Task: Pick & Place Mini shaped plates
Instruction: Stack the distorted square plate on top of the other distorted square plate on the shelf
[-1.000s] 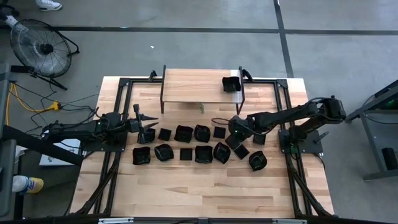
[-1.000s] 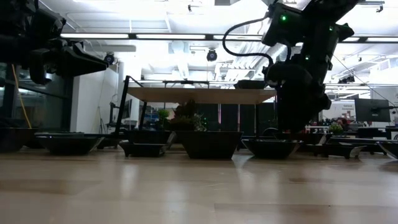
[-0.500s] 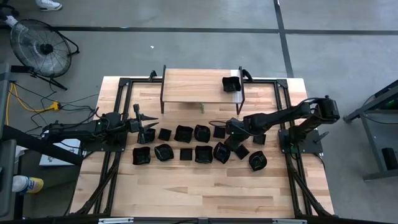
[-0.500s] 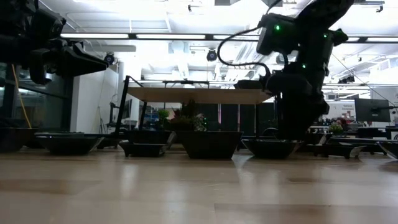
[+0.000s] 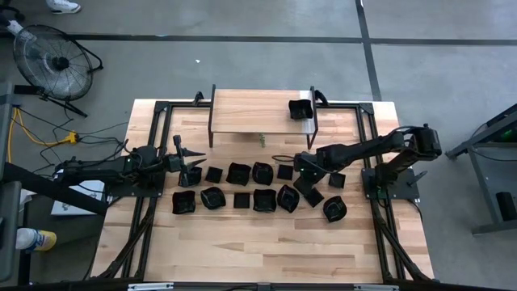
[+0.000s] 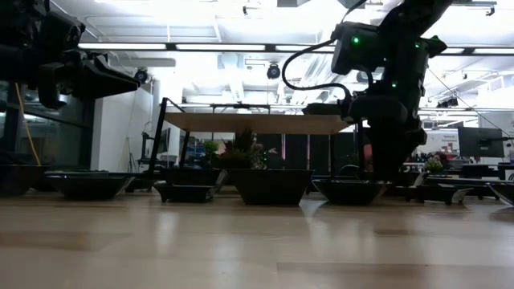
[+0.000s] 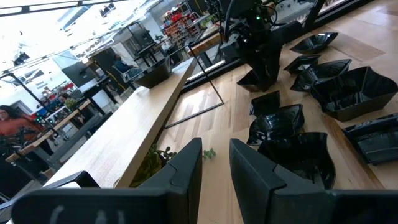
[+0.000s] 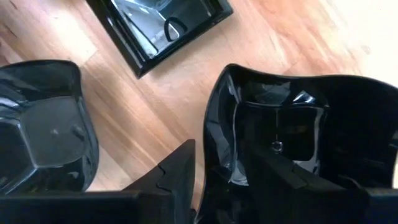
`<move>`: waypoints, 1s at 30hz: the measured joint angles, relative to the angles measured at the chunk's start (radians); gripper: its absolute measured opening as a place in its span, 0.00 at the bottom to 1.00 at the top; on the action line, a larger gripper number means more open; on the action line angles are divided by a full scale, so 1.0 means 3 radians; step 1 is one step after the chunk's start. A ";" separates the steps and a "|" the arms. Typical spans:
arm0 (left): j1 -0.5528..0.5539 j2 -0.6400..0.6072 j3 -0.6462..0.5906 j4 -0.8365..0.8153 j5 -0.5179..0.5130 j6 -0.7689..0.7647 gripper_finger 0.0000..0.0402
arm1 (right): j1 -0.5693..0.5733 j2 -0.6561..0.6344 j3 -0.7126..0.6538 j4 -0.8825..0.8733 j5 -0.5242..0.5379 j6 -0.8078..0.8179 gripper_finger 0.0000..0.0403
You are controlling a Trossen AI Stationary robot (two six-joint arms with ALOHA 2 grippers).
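Several glossy black mini shaped plates [image 5: 264,200] rest on their bases in two rows across the middle of the wooden table. One more plate [image 5: 300,109] sits on the raised wooden shelf [image 5: 250,113] at the far side. My right gripper [image 5: 301,181] points steeply down over an angular plate [image 8: 286,118] at the right end of the rows. It is open, with the plate's wall between its fingers. My left gripper [image 5: 192,160] hangs level and open at the left end of the rows, with nothing between its fingers [image 7: 186,168]. My right gripper comes from above, with one finger [image 8: 277,180] inside the angular plate and the other [image 8: 174,174] outside its wall [image 8: 217,118]. I cannot tell whether the fingers touch the wall. The plate sits flat on the table.
A square plate [image 8: 158,25] and a rounded one [image 8: 43,124] lie close beside the angular plate. The black frame rails [image 5: 367,145] run along both sides of the table. Bare wood [image 5: 258,242] lies toward the near edge.
My right arm has leaned a little toward the table's left, and its gripper has tipped more steeply down over the angular plate. The plates have stayed where they were.
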 joint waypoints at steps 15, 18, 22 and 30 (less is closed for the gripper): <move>0.0000 0.0000 0.0000 0.0000 0.0000 0.0000 0.20 | 0.0000 0.0000 0.0000 -0.0044 -0.0057 -0.0031 0.08; -0.0001 0.0000 0.0000 -0.0001 0.0000 0.0000 0.20 | 0.0000 0.0000 0.0000 -0.0043 -0.0089 -0.0042 0.02; -0.0001 0.0000 -0.0001 0.0000 0.0000 0.0000 0.20 | 0.0000 0.0000 0.0000 -0.0040 -0.0191 -0.0090 0.02; 0.0000 0.0000 -0.0001 0.0001 0.0000 0.0000 0.20 | 0.0003 -0.0008 0.0219 -0.0288 -0.0310 -0.0183 0.00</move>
